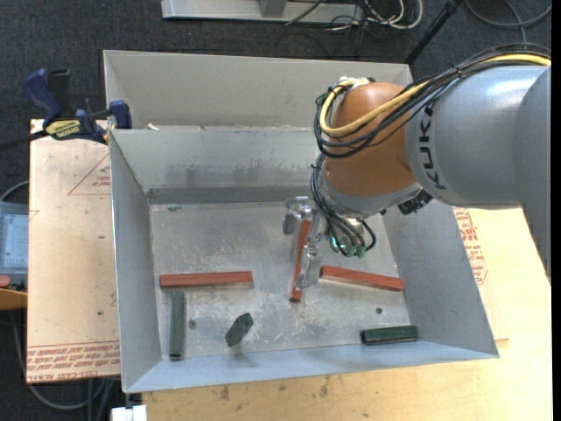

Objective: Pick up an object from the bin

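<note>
Centrally, gripper (301, 274) narrow, clamped on red stick (296, 295); stick near upright, mid-frame in bin (131, 235). "KUKA" legible on arm (473, 121). Second red stick (361, 278) just right, third red stick (206, 280) lower left.
</note>
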{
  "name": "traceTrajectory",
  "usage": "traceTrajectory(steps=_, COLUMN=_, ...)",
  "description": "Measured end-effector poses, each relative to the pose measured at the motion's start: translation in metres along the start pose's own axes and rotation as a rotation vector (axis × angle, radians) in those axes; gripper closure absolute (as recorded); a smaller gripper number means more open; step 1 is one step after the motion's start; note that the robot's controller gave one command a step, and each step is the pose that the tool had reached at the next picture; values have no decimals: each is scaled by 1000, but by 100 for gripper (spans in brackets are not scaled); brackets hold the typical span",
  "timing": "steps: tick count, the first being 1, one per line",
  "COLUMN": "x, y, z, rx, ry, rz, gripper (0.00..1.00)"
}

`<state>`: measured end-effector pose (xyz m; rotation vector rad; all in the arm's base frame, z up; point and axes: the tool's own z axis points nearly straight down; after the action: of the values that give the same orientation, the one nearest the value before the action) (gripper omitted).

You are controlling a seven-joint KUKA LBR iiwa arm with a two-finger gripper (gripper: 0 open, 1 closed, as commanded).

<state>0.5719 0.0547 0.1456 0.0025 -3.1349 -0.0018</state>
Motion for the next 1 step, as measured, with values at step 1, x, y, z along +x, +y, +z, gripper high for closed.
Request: traceTrajectory(steps=1, x=-47, y=-22, z=77, rx=2, ry=-8, rz=-570, gripper=0)
